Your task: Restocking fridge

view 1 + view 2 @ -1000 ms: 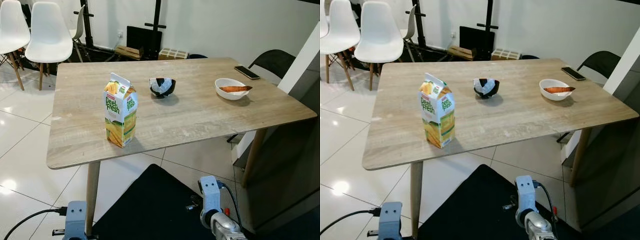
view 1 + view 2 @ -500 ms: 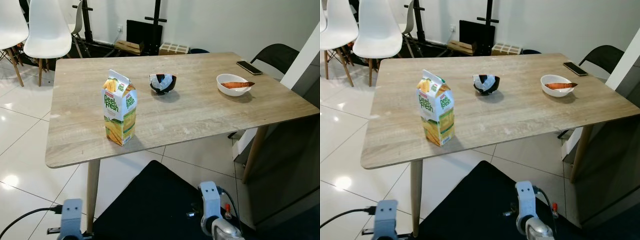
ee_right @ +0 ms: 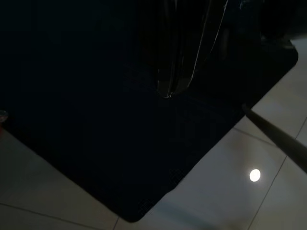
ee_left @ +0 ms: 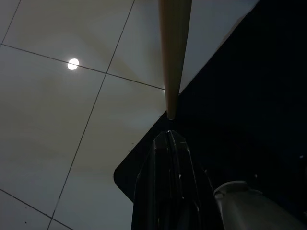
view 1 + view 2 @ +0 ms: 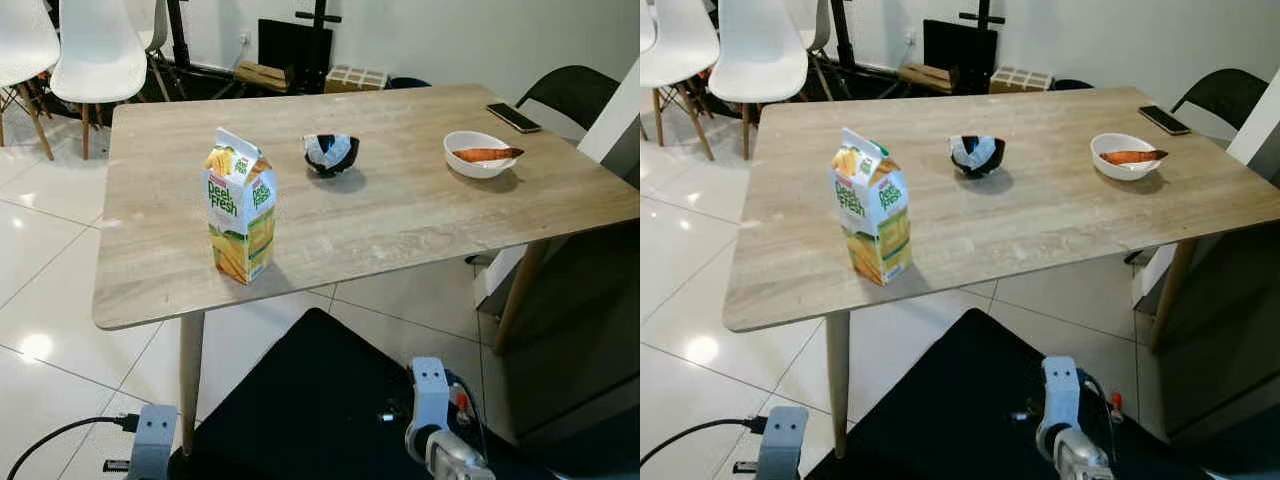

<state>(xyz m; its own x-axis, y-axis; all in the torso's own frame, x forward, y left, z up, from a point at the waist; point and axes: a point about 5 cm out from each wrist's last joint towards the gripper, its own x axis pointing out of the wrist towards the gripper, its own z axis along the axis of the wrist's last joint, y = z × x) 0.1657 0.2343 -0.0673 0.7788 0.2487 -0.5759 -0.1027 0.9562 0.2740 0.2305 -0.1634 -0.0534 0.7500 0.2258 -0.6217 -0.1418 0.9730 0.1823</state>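
the left gripper (image 4: 169,143) hangs low over the white tiled floor (image 4: 62,124) with its two black fingers pressed together, tips just short of the foot of a wooden table leg (image 4: 173,52) at the edge of a black mat (image 5: 310,400). the right gripper (image 3: 175,72) hangs over the same mat in deep shade; i cannot tell how its fingers stand. on the wooden table (image 5: 400,215), left of centre in the head view, a yellow juice carton (image 5: 240,220) stands upright. a dark bowl (image 5: 331,154) sits at upper centre, a white bowl (image 5: 478,155) holding something orange at upper right, and a phone (image 5: 514,117) beyond it near the far edge.
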